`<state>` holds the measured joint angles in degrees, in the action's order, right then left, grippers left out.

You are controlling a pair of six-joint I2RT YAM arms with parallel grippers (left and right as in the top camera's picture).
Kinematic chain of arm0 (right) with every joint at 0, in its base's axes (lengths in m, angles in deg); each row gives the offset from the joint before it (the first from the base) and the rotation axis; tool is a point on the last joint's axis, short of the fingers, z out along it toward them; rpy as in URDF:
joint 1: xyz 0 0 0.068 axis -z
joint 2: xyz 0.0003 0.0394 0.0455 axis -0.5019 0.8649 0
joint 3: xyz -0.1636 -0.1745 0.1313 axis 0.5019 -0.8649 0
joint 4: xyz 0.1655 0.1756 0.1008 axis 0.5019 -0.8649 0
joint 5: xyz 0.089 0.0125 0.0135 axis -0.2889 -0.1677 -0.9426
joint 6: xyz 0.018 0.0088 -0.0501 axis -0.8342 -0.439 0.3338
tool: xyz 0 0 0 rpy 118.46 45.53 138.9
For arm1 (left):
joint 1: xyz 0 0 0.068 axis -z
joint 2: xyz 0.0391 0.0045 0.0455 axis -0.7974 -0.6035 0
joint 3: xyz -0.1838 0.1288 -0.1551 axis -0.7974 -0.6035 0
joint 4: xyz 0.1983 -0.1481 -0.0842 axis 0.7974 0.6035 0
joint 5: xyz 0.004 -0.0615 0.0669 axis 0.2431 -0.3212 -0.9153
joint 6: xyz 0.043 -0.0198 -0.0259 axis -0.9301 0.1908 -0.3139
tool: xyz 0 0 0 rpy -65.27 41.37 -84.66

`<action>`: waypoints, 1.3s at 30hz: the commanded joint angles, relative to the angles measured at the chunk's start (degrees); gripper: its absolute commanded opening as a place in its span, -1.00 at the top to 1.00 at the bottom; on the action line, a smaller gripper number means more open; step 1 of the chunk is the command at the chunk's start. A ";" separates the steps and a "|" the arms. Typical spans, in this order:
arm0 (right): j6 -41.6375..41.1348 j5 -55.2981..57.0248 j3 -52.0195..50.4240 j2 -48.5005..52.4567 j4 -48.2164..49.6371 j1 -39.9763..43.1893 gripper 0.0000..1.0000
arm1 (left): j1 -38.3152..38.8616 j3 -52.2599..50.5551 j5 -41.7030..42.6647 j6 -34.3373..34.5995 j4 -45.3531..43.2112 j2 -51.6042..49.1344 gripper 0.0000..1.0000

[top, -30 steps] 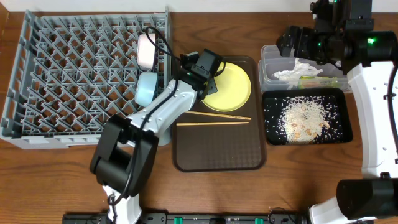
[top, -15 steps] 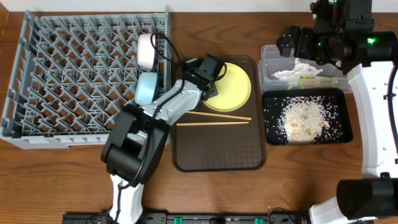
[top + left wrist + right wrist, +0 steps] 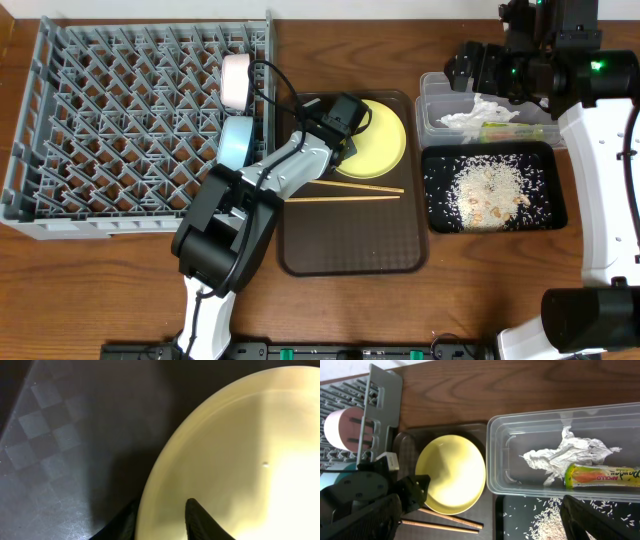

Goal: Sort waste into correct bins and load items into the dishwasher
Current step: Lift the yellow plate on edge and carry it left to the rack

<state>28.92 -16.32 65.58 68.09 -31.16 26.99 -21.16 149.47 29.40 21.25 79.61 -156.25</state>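
Note:
The yellow-green plate (image 3: pixel 385 140) lies on the brown serving tray (image 3: pixel 350 240). My left gripper (image 3: pixel 345 135) is at the plate's left rim. In the left wrist view its fingers (image 3: pixel 162 517) sit close together with the plate's (image 3: pixel 240 460) rim between them. Two chopsticks (image 3: pixel 350 190) lie just in front of the plate. My right gripper (image 3: pixel 470 70) hangs open and empty above the clear tub (image 3: pixel 430 110), which holds tissue (image 3: pixel 475 115) and the wrapper (image 3: pixel 510 127). Rice (image 3: pixel 490 190) lies in the black tray (image 3: pixel 435 215). The white bowl stands in the dish rack.
The grey dish rack (image 3: pixel 120 120) fills the left side. A white bowl (image 3: pixel 235 80) and a light-blue bowl (image 3: pixel 235 143) stand in its right edge, close to my left arm. The right wrist view shows the plate (image 3: pixel 452 472), tissue (image 3: pixel 565 455) and wrapper (image 3: pixel 602 475).
My left gripper has moved right onto the plate's left rim, and the plate has shifted slightly right. The right arm has not moved.

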 commanded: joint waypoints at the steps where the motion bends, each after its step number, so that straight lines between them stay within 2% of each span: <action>1: -0.39 0.15 0.02 0.37 -0.04 -0.26 -0.99 | -0.02 -0.09 -0.04 0.72 0.39 -1.36 0.63; 2: -0.39 0.15 0.02 0.37 -0.04 -0.26 -0.98 | -0.02 -0.09 -0.04 0.72 0.39 -1.36 0.80; 3: -0.39 0.15 0.02 0.37 -0.04 -0.26 -0.99 | 0.00 -0.09 -0.04 0.66 0.48 -1.36 0.85; 10: -0.39 0.15 0.02 0.37 -0.04 -0.26 -0.99 | 0.02 -0.07 -0.09 -1.55 0.42 -0.15 0.85; 17: -0.39 0.15 0.02 0.37 -0.04 -0.26 -0.99 | 0.02 -0.07 -4.31 -13.11 0.39 6.62 0.85; 21: -0.39 0.15 0.02 0.37 -0.04 -0.26 -0.98 | 0.02 -0.07 -8.55 -23.61 0.26 12.55 0.85; 26: -0.39 0.15 0.02 0.37 -0.04 -0.26 -0.98 | 0.02 -0.07 -8.76 -35.19 0.28 18.49 0.85; 32: -0.39 0.13 0.02 0.37 -0.04 -0.26 -0.99 | 0.02 -0.07 -9.44 -40.17 0.22 21.31 0.85; 39: -0.39 0.15 0.02 0.37 -0.07 -0.26 -0.98 | 0.00 -0.07 -21.33 -44.63 0.13 22.75 0.85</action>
<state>28.92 -16.32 65.58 68.09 -31.16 26.99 -21.16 149.39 15.83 -19.21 79.76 -135.31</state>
